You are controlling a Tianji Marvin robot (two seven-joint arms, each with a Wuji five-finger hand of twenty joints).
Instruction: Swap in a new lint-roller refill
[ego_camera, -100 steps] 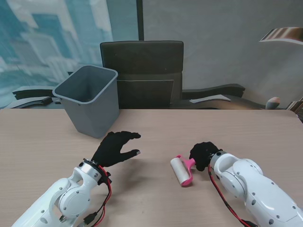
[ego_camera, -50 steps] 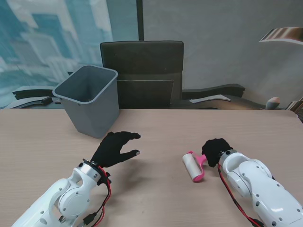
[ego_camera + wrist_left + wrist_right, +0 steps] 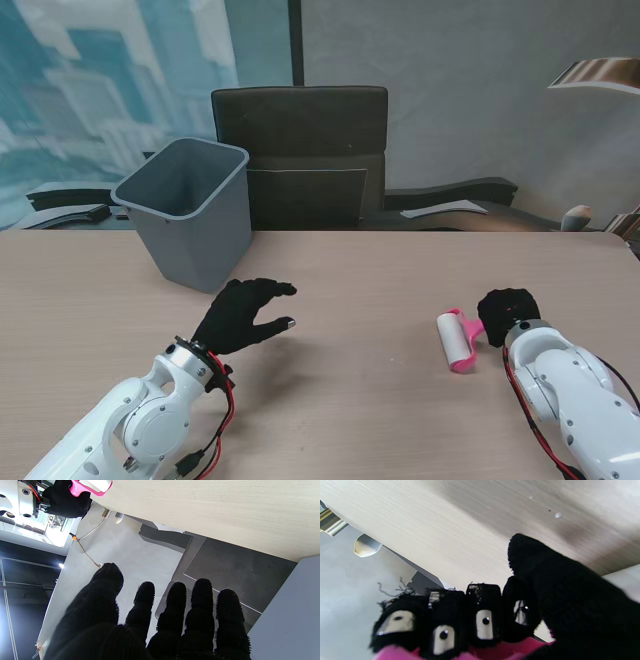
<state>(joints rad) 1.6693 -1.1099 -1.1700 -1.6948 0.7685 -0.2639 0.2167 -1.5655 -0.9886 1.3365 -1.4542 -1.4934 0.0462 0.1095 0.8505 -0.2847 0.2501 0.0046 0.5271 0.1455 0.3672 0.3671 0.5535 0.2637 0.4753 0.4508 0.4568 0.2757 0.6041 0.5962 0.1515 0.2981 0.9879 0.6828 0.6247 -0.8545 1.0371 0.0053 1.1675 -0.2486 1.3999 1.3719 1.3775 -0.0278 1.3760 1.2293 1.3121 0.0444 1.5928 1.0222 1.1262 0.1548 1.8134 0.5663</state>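
Observation:
A pink lint roller (image 3: 456, 343) with a white refill roll lies low over the table at the right, its pink handle gripped in my right hand (image 3: 506, 314). In the right wrist view the black-gloved fingers (image 3: 483, 620) curl around the pink handle (image 3: 505, 651). My left hand (image 3: 243, 311) hovers over the table at the left, fingers spread and holding nothing. The left wrist view shows its fingers (image 3: 175, 610) extended, with the roller (image 3: 91, 487) and right hand (image 3: 66, 501) far off.
A grey waste bin (image 3: 186, 212) stands on the table at the far left, just beyond my left hand. A dark office chair (image 3: 300, 155) sits behind the table's far edge. The wooden table (image 3: 350, 400) spans the whole view.
My right hand has carried the lint roller to the right, away from the table's middle. The left hand has stayed where it was.

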